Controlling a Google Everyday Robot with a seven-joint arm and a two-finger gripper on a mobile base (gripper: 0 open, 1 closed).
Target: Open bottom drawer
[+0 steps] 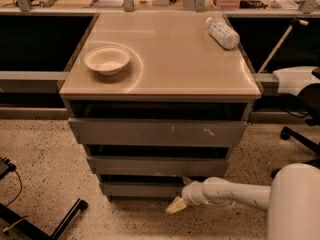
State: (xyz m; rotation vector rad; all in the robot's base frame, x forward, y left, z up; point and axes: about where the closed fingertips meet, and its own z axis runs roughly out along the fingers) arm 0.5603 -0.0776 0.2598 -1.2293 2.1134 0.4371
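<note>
The bottom drawer (140, 189) is the lowest and smallest grey front of three under the beige cabinet top, near the floor. Above it sit the mid drawer (155, 165) and the top drawer (150, 132) with white scratches. My white arm reaches in from the lower right. The gripper (176, 205) is at the bottom drawer's right end, its pale tip just below and in front of the drawer's lower edge.
A white bowl (107, 59) and a lying plastic bottle (222, 32) rest on the cabinet top (165, 59). An office chair base (300, 134) stands at the right. Black legs and a cable (45, 219) lie on the speckled floor at the lower left.
</note>
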